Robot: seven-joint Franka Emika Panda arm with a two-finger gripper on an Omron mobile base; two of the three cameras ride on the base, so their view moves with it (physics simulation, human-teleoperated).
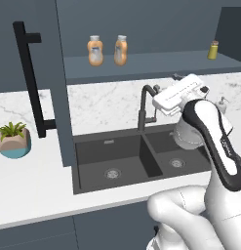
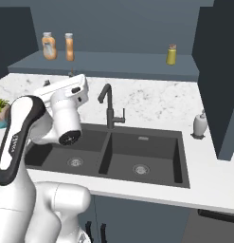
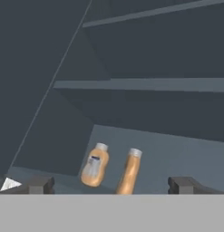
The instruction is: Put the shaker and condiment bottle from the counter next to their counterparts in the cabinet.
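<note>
Two look-alike orange bottles with pale caps stand side by side on the bottom board of the open cabinet [image 1: 156, 63]. They are the left bottle [image 1: 95, 50] [image 2: 49, 46] [image 3: 95, 165] and the right bottle [image 1: 120, 50] [image 2: 69, 47] [image 3: 130, 171]. I cannot tell which is the condiment bottle and which its counterpart. The yellow-green shaker [image 1: 213, 50] [image 2: 171, 55] stands far to their right. My gripper [image 1: 176, 77] [image 2: 71, 74] [image 3: 111, 186] is open and empty. It hangs over the counter [image 1: 102, 102] and points up at the bottles, a little short of them. The shaker from the counter is out of view.
The cabinet door [image 1: 24, 49] with its black bar handle [image 1: 29, 78] stands open on the left. Below the hand lie a dark double sink [image 1: 117, 161] [image 2: 151, 156] and a black faucet [image 1: 146, 105] [image 2: 109, 107]. A potted plant [image 1: 13, 139] and a pale pump dispenser [image 2: 200, 124] flank the sink.
</note>
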